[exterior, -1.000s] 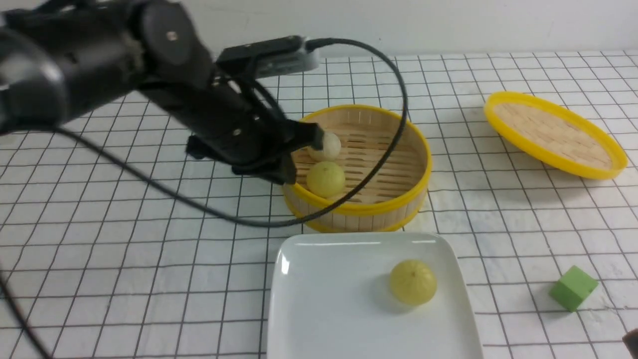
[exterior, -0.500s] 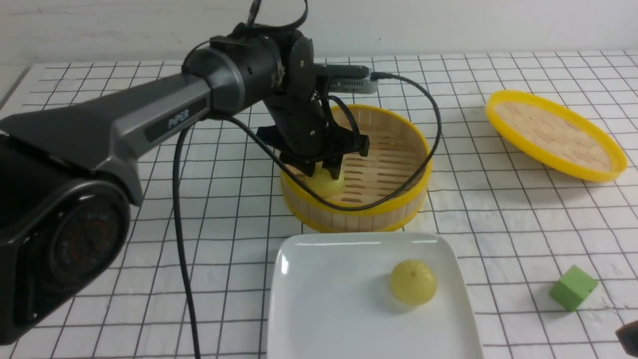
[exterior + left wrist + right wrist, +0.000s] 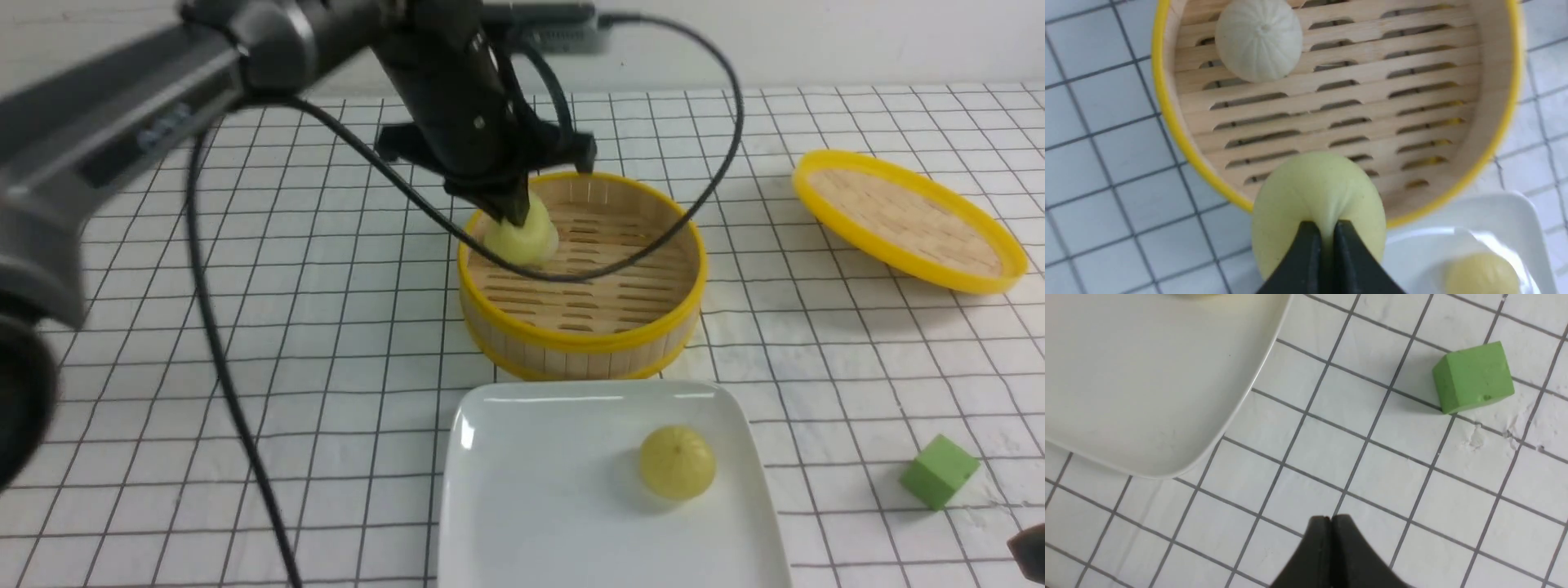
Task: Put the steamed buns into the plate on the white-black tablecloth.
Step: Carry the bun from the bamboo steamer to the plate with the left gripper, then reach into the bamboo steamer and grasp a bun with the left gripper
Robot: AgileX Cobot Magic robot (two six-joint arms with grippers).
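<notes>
Front view: pale-green bun (image 3: 518, 240) newly aloft

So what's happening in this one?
The left gripper is pinched shut on a yellow-green bun, holding it over the bamboo steamer. A pale bun sits in the steamer; a second yellow-green bun already lies on the plate. The right gripper is shut and empty over the tablecloth near the green cube.

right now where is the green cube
In the front view the green cube sits on the tablecloth at the near right, right of the plate, apart from it.
</notes>
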